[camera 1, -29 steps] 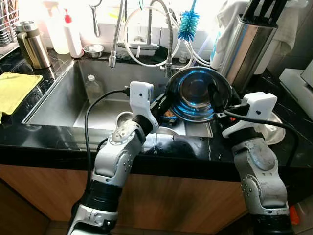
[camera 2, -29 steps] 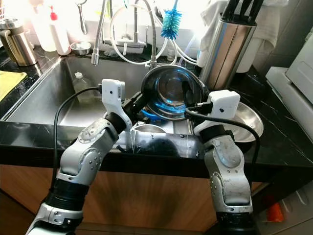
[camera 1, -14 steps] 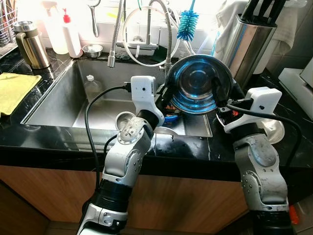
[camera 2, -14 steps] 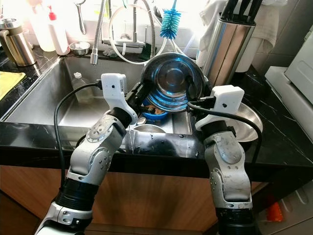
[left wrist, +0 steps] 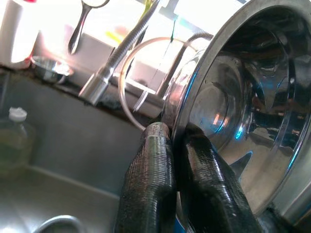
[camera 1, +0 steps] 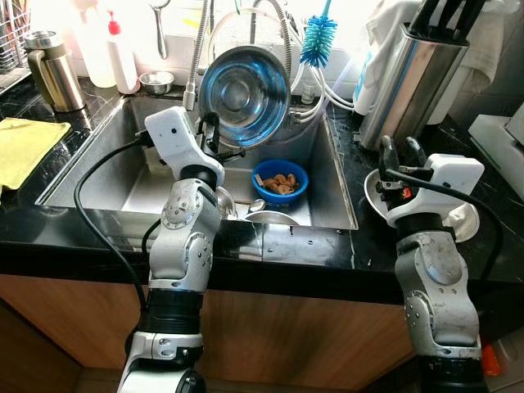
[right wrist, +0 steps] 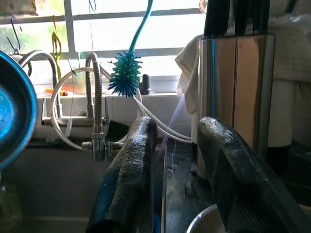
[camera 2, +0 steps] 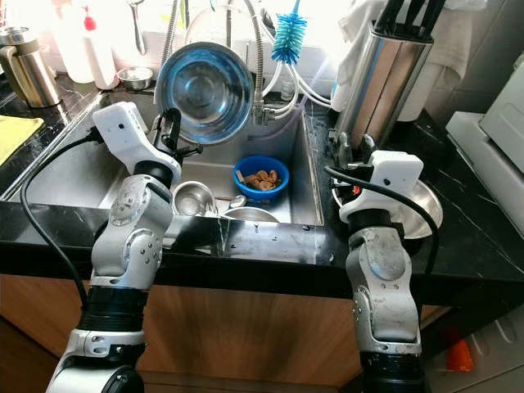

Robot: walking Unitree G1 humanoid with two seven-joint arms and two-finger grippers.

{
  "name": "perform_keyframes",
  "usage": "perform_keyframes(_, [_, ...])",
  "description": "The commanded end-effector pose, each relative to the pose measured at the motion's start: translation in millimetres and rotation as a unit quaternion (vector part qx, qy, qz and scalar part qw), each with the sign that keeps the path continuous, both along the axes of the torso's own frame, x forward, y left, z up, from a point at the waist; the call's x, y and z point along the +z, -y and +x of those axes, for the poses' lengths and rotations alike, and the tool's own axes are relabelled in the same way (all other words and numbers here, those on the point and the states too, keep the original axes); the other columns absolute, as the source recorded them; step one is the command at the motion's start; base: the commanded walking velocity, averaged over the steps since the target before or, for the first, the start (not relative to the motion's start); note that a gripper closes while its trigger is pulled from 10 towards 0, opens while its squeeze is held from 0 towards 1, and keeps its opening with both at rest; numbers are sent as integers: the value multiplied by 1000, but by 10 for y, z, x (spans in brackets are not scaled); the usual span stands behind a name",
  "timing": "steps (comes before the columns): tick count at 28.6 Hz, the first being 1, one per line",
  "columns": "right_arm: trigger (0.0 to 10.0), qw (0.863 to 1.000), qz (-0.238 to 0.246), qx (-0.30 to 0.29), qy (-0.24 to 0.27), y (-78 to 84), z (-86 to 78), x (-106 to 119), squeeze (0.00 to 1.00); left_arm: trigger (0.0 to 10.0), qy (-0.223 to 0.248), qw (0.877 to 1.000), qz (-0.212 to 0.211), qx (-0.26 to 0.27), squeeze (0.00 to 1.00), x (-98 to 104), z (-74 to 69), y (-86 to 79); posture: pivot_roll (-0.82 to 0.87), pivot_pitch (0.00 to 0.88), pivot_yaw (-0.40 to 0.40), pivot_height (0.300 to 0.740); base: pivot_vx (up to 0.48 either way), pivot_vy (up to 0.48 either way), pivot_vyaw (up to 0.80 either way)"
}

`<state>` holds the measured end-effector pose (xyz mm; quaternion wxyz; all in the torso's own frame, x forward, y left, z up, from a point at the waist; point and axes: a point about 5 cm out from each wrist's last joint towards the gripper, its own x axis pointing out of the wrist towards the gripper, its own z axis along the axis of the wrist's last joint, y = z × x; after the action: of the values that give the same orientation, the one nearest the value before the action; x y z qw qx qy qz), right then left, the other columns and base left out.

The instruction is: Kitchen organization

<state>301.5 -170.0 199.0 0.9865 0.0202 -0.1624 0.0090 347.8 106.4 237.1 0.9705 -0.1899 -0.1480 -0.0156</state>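
Above the sink (camera 1: 98, 176), the left gripper (left wrist: 175, 141) pinches a steel bowl (camera 1: 244, 96) by its rim alone, so it may slip; the right gripper (right wrist: 177, 145) rests open.

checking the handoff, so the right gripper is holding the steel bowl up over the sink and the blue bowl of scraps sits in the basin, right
Not quite: the left gripper holds the steel bowl, pinching its rim, as the left wrist view shows. The right gripper stands open over the counter beside the sink, holding nothing. The rest stands: the bowl is up over the sink and the blue bowl of scraps sits in the basin.
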Motion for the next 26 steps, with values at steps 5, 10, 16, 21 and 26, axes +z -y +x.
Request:
perform_keyframes(5, [10000, 1000, 8, -8, -4, -6, -38, -30, 0, 10000, 17, 992, 114, 53, 0, 56, 123, -102, 117, 32, -78, 740, 0, 0, 0])
perform_keyframes(10, [10000, 1000, 9, -16, -9, 18, -98, -62, 0, 10000, -8, 976, 209, 66, 0, -54, 250, -145, 106, 29, -72, 740, 0, 0, 0])
perform_keyframes(16, [10000, 999, 13, -24, -19, 27, -167, -121, 0, 10000, -39, 949, 310, 38, 0, -215, 374, -76, 101, 26, -68, 740, 0, 0, 0])
perform_keyframes(21, [10000, 999, 14, -26, -25, 14, -210, -153, 0, 10000, -80, 943, 324, 8, 0, -337, 433, -42, 93, 25, -63, 740, 0, 0, 0])
perform_keyframes(26, [10000, 999, 15, -29, -28, 14, -230, -165, 0, 10000, -105, 937, 332, -13, 0, -417, 459, 3, 91, 27, -59, 740, 0, 0, 0])
